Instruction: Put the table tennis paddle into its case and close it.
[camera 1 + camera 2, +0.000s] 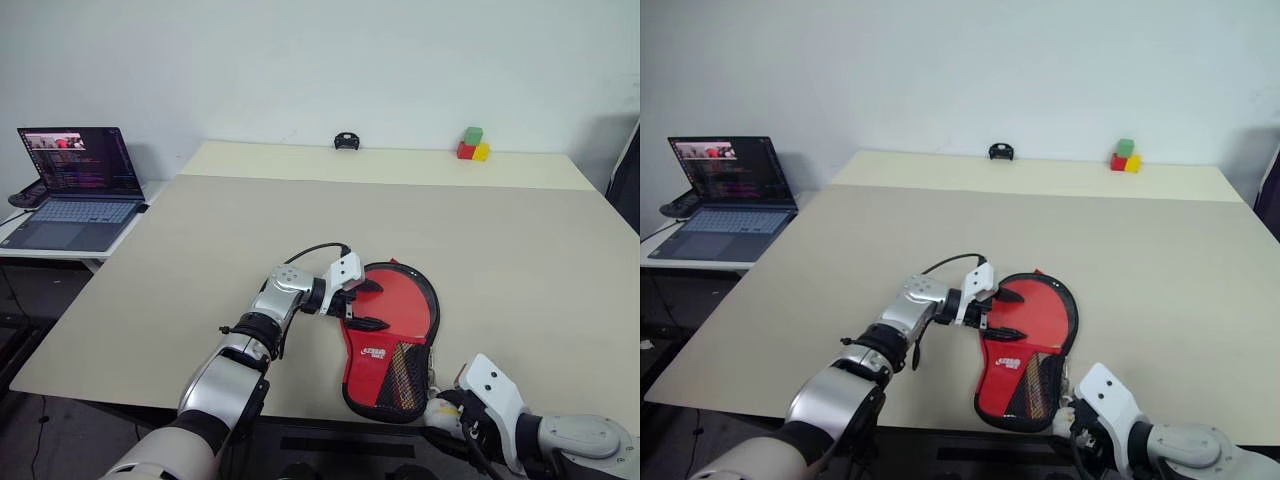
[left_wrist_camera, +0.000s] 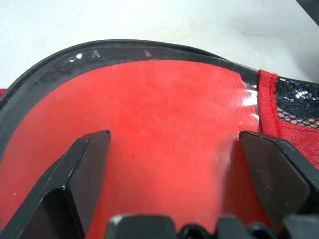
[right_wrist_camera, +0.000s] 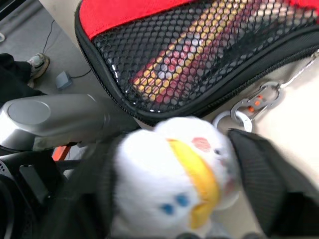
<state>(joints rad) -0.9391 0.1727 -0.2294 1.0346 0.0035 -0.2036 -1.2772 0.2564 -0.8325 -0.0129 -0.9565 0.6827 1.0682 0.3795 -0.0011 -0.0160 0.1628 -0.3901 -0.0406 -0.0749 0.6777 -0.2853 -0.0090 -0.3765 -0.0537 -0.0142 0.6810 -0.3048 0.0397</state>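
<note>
The case (image 1: pixel 408 300) lies flat on the table, red side up, with its mesh pocket (image 3: pixel 199 55) at the near edge. A striped handle, the table tennis paddle's, shows through the mesh. My left gripper (image 1: pixel 377 305) is open, with both fingers resting on the round red part (image 2: pixel 169 114) of the case. My right gripper (image 3: pixel 169 149) is at the table's front edge by the case's narrow end. Its fingers hold a white plush charm (image 3: pixel 164 199). A small carabiner (image 3: pixel 256 102) links the charm to the black zipper edge.
The beige table (image 1: pixel 300 210) stretches far back. A small black object (image 1: pixel 346 141) and a stack of green, red and yellow blocks (image 1: pixel 473 145) sit near the wall. An open laptop (image 1: pixel 80 190) stands on a side desk at the left.
</note>
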